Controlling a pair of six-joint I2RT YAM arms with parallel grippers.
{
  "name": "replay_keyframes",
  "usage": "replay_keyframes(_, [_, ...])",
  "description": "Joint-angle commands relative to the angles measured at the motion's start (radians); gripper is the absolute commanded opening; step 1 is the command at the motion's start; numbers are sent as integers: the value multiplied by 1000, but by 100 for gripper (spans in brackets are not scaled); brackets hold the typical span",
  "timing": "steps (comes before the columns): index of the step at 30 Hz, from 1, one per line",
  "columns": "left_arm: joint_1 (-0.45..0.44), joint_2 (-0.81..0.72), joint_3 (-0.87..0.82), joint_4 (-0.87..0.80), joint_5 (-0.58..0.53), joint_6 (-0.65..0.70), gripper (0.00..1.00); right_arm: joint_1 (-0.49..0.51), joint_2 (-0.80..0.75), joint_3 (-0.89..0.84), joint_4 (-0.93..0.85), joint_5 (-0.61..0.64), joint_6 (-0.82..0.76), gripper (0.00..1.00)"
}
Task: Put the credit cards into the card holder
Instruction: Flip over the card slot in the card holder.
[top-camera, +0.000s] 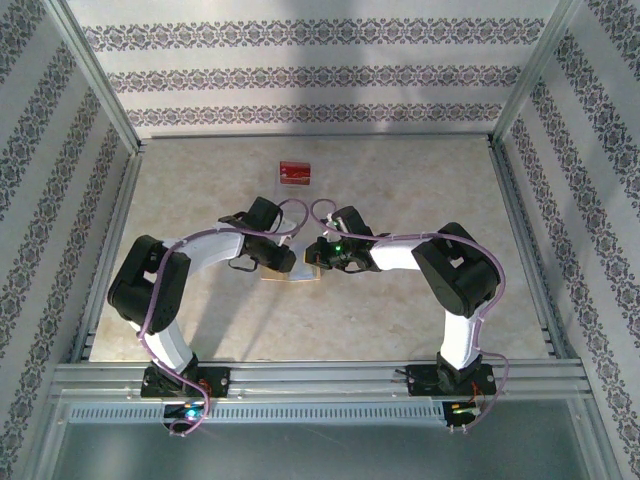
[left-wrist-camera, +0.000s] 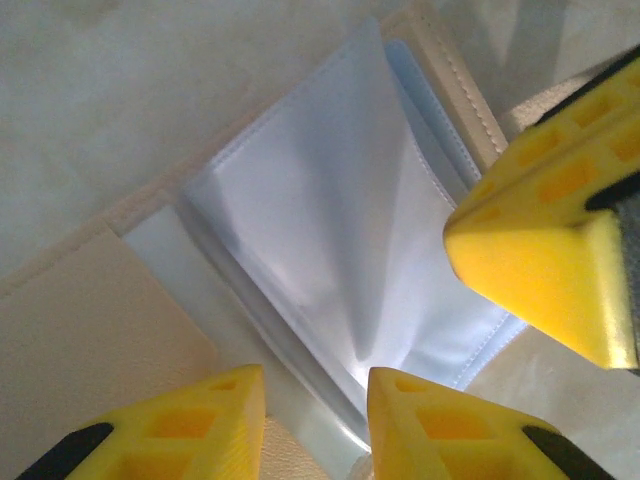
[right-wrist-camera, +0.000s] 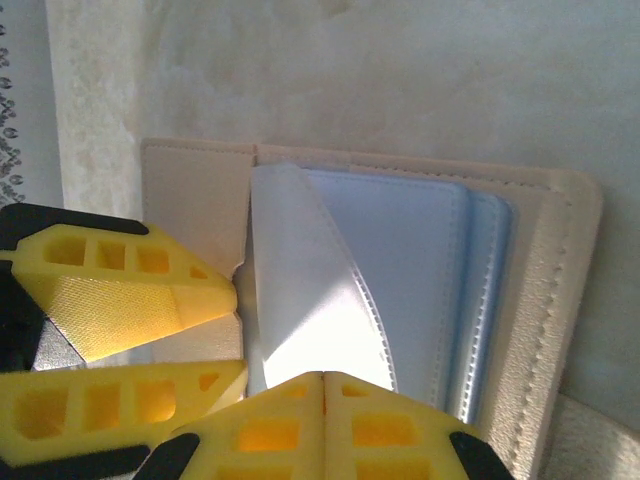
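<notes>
Card holder (right-wrist-camera: 420, 250) lies open, one sleeve pinched by right fingers (right-wrist-camera: 270, 430).

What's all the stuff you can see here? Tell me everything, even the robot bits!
credit cards: a small red pile, too far away to count, at the far middle of the table.
card holder: one, tan with grey-blue pockets, lying open between the two grippers, one pocket leaf lifted.
table: one, pale beige, under everything.
walls: three, white with grey patterned stripes, around the table.
rail: one, silver metal, along the near edge.
left arm and right arm: two, black and white with purple cables, both bent toward the middle.
left gripper: one, yellow fingers, open over the card holder.
right gripper: one, yellow fingers, closed, seemingly pinching the lifted leaf.
</notes>
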Motion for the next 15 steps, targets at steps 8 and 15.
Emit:
replay_keyframes(8, [10,77,12,28,63,-44,40,-22,-34,-43,2,33,3,6])
replay_keyframes(15, [10,85,-8,37,56,-47,24,-45,-62,-47,4,38,2,6])
